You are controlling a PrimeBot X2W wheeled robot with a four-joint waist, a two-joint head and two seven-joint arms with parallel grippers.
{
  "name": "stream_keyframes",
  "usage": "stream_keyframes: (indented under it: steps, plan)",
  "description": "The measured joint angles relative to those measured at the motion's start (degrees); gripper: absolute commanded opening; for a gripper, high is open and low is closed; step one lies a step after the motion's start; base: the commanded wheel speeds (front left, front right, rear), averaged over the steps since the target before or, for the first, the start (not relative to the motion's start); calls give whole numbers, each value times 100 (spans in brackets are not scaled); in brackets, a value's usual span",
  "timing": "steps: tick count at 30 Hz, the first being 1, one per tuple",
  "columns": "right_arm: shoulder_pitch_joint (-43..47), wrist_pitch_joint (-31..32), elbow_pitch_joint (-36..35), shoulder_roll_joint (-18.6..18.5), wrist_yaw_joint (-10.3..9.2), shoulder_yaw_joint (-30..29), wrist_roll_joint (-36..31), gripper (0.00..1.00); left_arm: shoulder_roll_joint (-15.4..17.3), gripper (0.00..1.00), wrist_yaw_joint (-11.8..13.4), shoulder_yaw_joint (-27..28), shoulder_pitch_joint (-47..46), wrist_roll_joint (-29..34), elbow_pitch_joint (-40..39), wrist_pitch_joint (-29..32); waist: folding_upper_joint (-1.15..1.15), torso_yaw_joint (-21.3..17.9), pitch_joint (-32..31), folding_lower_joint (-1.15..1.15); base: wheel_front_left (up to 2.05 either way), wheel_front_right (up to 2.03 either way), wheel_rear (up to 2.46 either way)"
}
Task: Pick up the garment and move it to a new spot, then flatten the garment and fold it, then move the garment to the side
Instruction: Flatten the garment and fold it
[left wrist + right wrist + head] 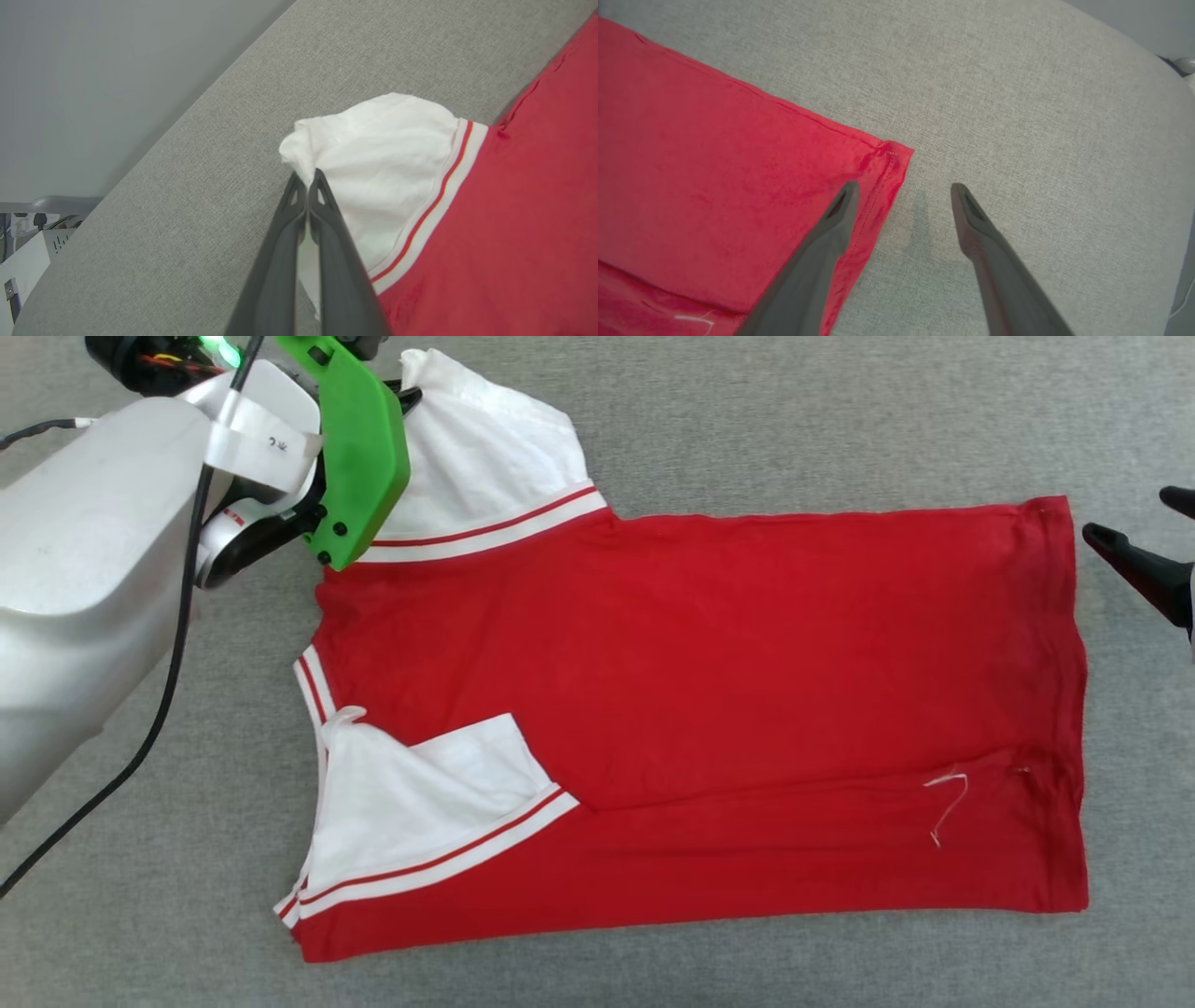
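The garment (747,691) covers the middle of the grey surface (747,429). Open lanes: a broad strip beyond its far edge, and a narrower strip along its near edge. Left side obstructed: the pale left forearm (75,597) and green bracket (359,457) overhang the upper-left corner, and a black cable (168,681) trails across the surface below them. The right gripper (903,185), fingers spread, sits just beside the hem's far corner.

Grey woven surface (747,420); pale wall (93,70); white box (28,261) beyond edge.
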Motion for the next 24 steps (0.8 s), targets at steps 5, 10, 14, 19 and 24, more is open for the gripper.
stream_keyframes:
  steps: [5,10,14,19,24]
  plan:
    - [-480,428,595,54,0,379,-13,100,-48,0,0,-30,-33,48,-103,-168,0,157,86,0,0,0,0]
    - [-755,416,1277,411,0,766,-119,100,-114,0,0,-55,-147,132,-156,-293,0,286,261,0,0,0,0]
    - [-874,263,1692,509,-3,1003,-248,100,-118,0,0,-63,-160,156,-157,-368,0,344,383,0,0,0,0]
    - [-1010,19,1916,498,-2,1315,-190,67,-109,0,0,-80,-160,156,-129,-419,-1,368,432,0,0,0,0]
    - [-1048,-638,2207,525,1,1462,-134,0,-25,0,3,-81,-125,146,-82,-559,0,311,302,0,0,0,0]
